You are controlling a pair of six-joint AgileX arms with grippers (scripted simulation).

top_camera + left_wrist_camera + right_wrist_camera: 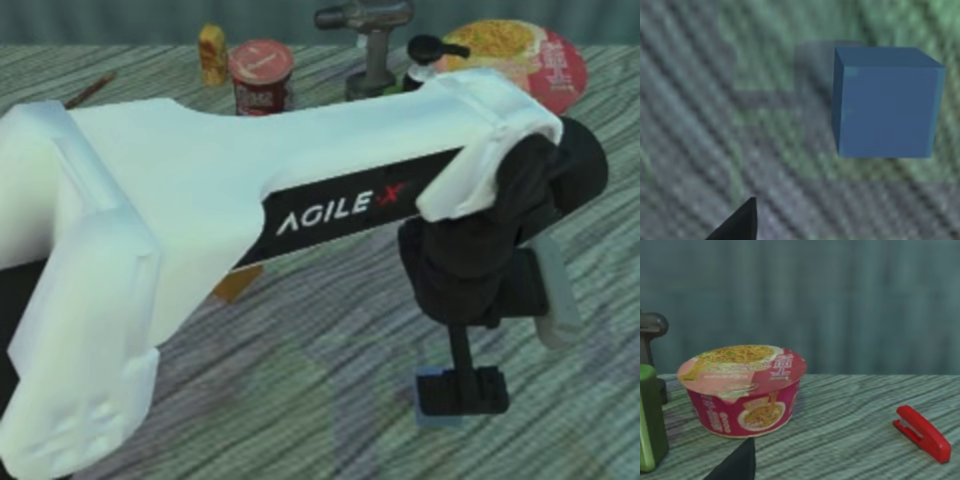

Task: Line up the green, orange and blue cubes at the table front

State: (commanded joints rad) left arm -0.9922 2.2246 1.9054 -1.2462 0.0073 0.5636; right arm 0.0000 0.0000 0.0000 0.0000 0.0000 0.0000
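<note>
Blue cube at the table front; line not complete.
Our left gripper (462,392) hangs at the blue cube (432,402) near the table (330,400) front edge, claw state unclear; orange cube (236,284) behind, green unseen.

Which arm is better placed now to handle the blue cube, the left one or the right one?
Probably the left. In the top view the left gripper hangs right over the blue cube near the table's front edge, and the left wrist view shows the cube close below. The right wrist view faces not the cube but a noodle bowl and red stapler.
</note>
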